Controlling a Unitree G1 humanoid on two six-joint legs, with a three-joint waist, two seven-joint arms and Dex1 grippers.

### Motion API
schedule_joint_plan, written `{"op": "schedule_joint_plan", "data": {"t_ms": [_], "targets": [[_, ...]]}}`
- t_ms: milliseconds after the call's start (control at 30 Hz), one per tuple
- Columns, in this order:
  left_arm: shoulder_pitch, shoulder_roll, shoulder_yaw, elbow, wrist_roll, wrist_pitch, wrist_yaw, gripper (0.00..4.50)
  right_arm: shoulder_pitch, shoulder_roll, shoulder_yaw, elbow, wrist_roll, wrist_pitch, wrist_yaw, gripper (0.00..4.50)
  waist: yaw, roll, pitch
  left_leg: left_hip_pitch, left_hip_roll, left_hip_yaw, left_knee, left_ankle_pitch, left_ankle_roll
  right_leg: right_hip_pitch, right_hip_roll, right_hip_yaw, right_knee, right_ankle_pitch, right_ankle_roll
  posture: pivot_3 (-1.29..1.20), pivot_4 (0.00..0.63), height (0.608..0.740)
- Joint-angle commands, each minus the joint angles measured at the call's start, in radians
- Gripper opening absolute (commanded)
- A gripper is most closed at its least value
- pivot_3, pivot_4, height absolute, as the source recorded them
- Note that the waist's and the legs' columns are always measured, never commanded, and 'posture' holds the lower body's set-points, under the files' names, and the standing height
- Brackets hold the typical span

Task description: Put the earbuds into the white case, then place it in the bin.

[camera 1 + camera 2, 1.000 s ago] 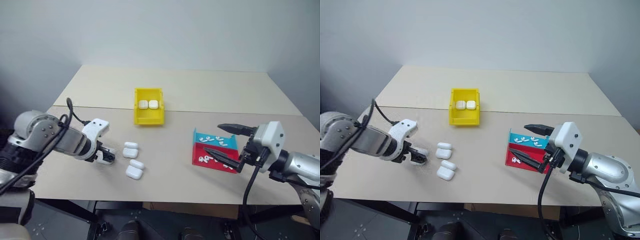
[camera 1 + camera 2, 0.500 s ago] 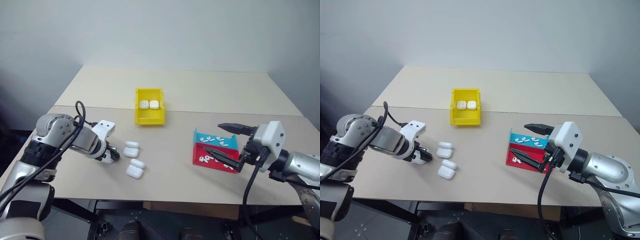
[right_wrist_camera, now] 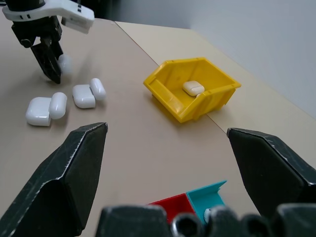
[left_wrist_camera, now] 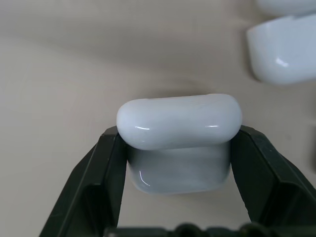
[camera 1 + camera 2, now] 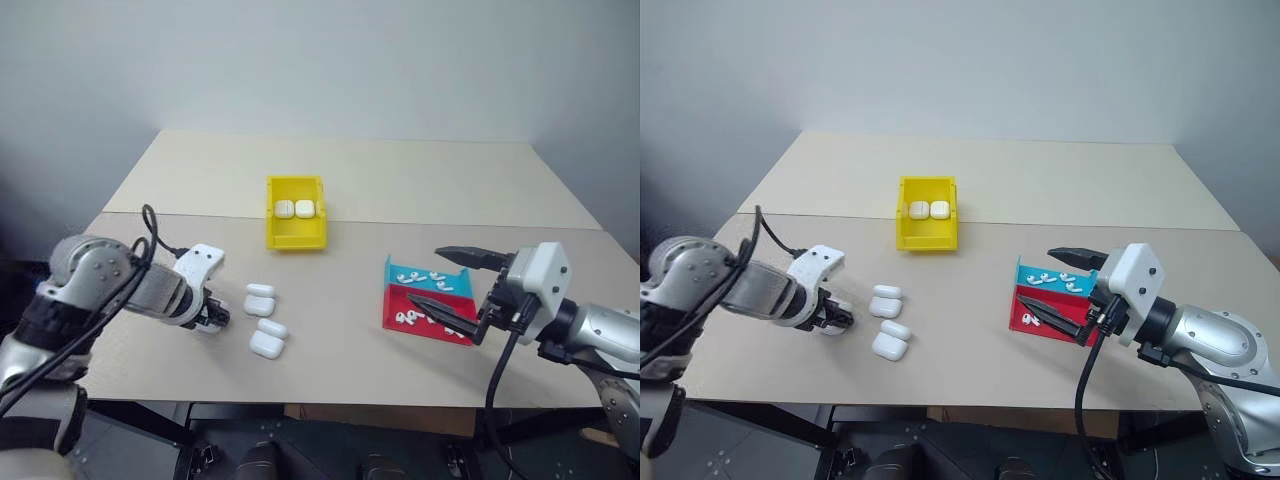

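Glossy white plastic sits between the two black fingers of the left gripper: its jaws are clamped on the white case, one finger on each short end, just left of the loose cases on the table. To do this step well, I judge the grip should stay square across the case so that the smooth shell cannot squirt out, and the lift should go straight up before any sideways travel, since the nearest loose case lies close beside it. The lid stands wide open from the body, so the case would be best carried level. The right gripper hangs with its jaws wide apart, right of the loose cases and over the front of the trays. Counting the cases: one in the grip, two lying loose on the table, and two inside the yellow bin, which stands behind the loose cases, so five in all. There is one bin, one teal tray and one red tray, both well to the right of the loose cases. The earbuds lie in both trays, several in each; they are too small to count surely.
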Motion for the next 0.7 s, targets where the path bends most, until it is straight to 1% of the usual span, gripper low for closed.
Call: {"op": "schedule_joint_plan", "data": {"t_ms": [33,100,167,200,267,333,367,500,600,700], "targets": [[0.131,-0.003,0.273,-0.244,0.093,-0.264,-0.147,2.79,-0.009,-0.008,-0.031,-0.019,0.011,-0.004,-0.005,4.5,-0.001,0.0,0.0,0.0,0.0,0.001,0.0,0.0,0.0,0.0,0.0,0.0,0.0,0.0,0.0,0.0,0.15,0.74],[0.219,-0.046,0.372,-0.297,0.158,-0.418,-0.274,2.79,-0.022,-0.001,-0.018,-0.016,0.009,-0.001,-0.017,4.5,0.002,0.0,0.0,0.0,0.0,0.001,-0.001,0.0,-0.001,0.0,-0.001,0.0,0.0,0.0,-0.001,0.0,0.15,0.74],[0.298,-0.135,0.431,-0.34,0.248,-0.613,-0.391,2.79,-0.037,0.007,-0.002,-0.014,0.006,0.0,-0.026,4.5,0.005,0.0,0.0,0.001,0.0,0.001,0.0,0.0,-0.001,0.001,-0.001,0.0,-0.001,0.0,-0.001,0.0,0.15,0.74],[0.316,-0.165,0.465,-0.323,0.218,-0.64,-0.465,2.79,-0.043,0.01,0.004,-0.013,0.005,0.001,-0.03,4.5,0.005,0.001,0.0,0.002,0.0,0.001,0.0,-0.001,-0.001,0.002,-0.001,-0.001,-0.001,0.0,-0.002,0.0,0.15,0.74],[0.346,-0.163,0.498,-0.28,0.165,-0.655,-0.701,2.79,-0.053,0.011,0.01,-0.013,0.006,0.004,-0.035,4.5,0.007,0.0,0.0,0.002,0.0,0.001,0.0,-0.001,-0.002,0.003,-0.001,-0.001,-0.002,0.0,-0.002,0.0,0.15,0.74],[0.379,-0.111,0.49,-0.261,0.189,-0.673,-0.913,2.79,-0.059,0.008,0.008,-0.014,0.009,0.006,-0.036,4.5,0.006,0.0,0.0,0.001,0.0,0.001,0.0,-0.001,-0.002,0.003,-0.001,-0.001,-0.003,0.0,-0.002,0.0,0.15,0.74],[0.395,-0.076,0.471,-0.257,0.231,-0.695,-1.003,2.79,-0.061,0.006,0.006,-0.012,0.01,0.006,-0.035,4.5,0.006,0.0,0.0,0.001,0.0,0.001,0.0,-0.001,-0.002,0.002,-0.001,-0.001,-0.003,0.0,-0.002,0.0,0.15,0.74],[0.464,0.123,0.328,-0.217,0.522,-0.917,-1.396,2.79,-0.056,-0.002,-0.006,-0.012,0.014,0.007,-0.028,4.5,0.004,0.0,0.0,0.001,0.0,0.002,-0.002,-0.001,-0.001,0.001,-0.001,-0.001,-0.003,-0.001,-0.003,0.0,0.15,0.74],[0.435,0.192,0.241,-0.136,0.67,-1.059,-1.574,2.79,-0.055,-0.002,-0.005,-0.012,0.014,0.007,-0.025,4.5,0.006,0.0,0.0,0.0,0.001,0.004,-0.003,-0.004,-0.006,-0.002,-0.001,0.0,-0.003,-0.003,-0.008,0.0,0.15,0.74],[0.374,0.212,0.149,-0.038,0.813,-1.206,-1.717,2.79,-0.055,-0.001,0.0,-0.014,0.014,0.007,-0.023,4.5,0.007,0.0,0.0,-0.002,0.001,0.005,-0.003,-0.004,-0.006,-0.008,-0.001,0.0,-0.003,-0.004,-0.009,0.0,0.15,0.74]]}}
